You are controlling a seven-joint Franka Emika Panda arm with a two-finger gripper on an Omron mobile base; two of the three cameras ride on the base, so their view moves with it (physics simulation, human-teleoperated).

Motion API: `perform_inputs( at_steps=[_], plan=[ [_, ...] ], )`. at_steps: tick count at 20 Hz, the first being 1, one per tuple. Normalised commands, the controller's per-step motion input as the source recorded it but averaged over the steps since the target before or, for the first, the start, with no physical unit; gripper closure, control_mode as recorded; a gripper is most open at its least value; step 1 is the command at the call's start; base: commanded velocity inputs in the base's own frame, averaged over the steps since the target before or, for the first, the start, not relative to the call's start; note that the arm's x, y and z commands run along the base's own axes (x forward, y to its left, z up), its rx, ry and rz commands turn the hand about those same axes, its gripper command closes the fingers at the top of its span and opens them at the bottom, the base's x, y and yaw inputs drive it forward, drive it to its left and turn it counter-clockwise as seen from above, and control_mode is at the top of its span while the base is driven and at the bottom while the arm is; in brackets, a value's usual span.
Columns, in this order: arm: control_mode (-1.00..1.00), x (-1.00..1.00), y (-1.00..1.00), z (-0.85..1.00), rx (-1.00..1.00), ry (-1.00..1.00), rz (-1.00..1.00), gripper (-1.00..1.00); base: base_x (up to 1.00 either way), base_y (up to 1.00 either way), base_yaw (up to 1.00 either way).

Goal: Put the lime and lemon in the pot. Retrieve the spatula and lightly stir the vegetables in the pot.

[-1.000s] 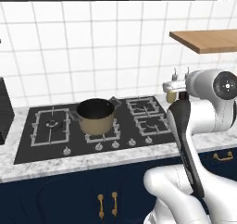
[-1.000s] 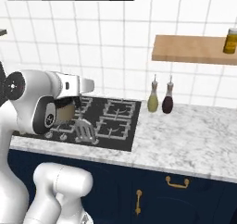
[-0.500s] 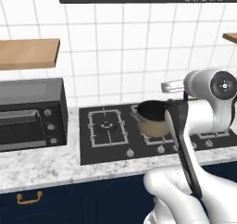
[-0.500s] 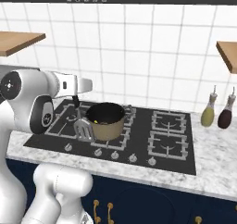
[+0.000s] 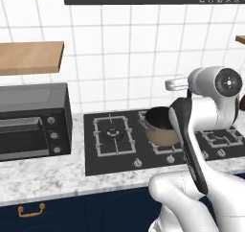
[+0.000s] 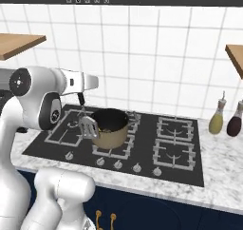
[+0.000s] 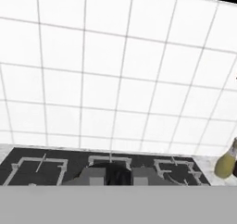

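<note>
The gripper [image 6: 81, 100] pinches the spatula [image 6: 88, 126] by its handle, head hanging beside the pot [image 6: 110, 128] (on the hob [image 6: 180, 165]).

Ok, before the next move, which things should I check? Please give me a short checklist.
1. Spatula held by the claw: ok, it hangs under it.
2. Pot upright on the stove: ok.
3. lime and lemon inside the pot: cannot tell, the inside is dark.
4. Spatula head above the pot opening: not ok, it seems to hang beside the pot.
5. Bottles away from the pot: ok.
</note>
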Motion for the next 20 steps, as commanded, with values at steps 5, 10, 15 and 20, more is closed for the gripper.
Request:
perform_inputs(
  at_steps=[5, 10, 15, 20],
  plan=[
    [-1.0, 1.0, -0.05, 0.16, 0.0, -0.06, 0.06, 1.0, 0.0, 0.0, 0.0],
    [-1.0, 1.0, 0.01, -0.31, 0.0, 0.0, 0.02, 1.0, 0.0, 0.0, 0.0],
    [-1.0, 0.83, -0.02, -0.68, 0.0, 0.01, 0.0, 1.0, 0.0, 0.0, 0.0],
    [-1.0, 0.43, -0.1, -0.62, 0.0, 0.04, 0.0, 1.0, 0.0, 0.0, 0.0]
  ],
)
